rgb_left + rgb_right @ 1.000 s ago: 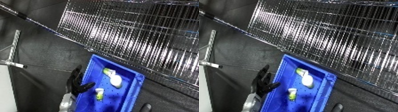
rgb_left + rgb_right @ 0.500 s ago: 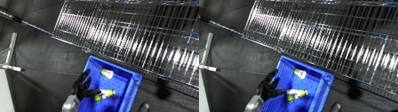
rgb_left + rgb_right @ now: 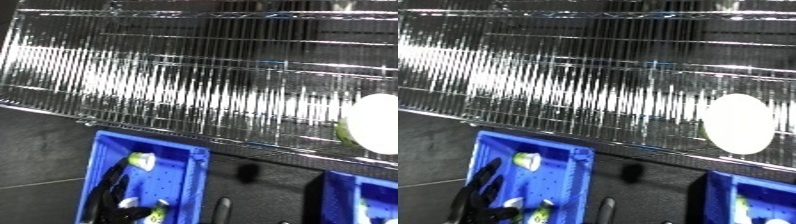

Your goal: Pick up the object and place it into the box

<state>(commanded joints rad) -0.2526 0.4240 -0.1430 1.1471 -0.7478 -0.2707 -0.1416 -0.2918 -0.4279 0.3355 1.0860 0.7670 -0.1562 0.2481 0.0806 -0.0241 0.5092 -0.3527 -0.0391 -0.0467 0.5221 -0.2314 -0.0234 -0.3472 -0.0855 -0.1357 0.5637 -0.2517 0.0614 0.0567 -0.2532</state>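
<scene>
My left hand is down inside the blue bin, fingers curled near a small yellow-green object at the bin's lower edge. I can't tell whether they grip it or have just let go. A second pale object lies further up on the bin floor. Right hand isn't in view. The wire rack fills the top, and another blue bin sits at lower right. Judging by this, the drop is basically done; left to do: release and pull the hand out.
</scene>
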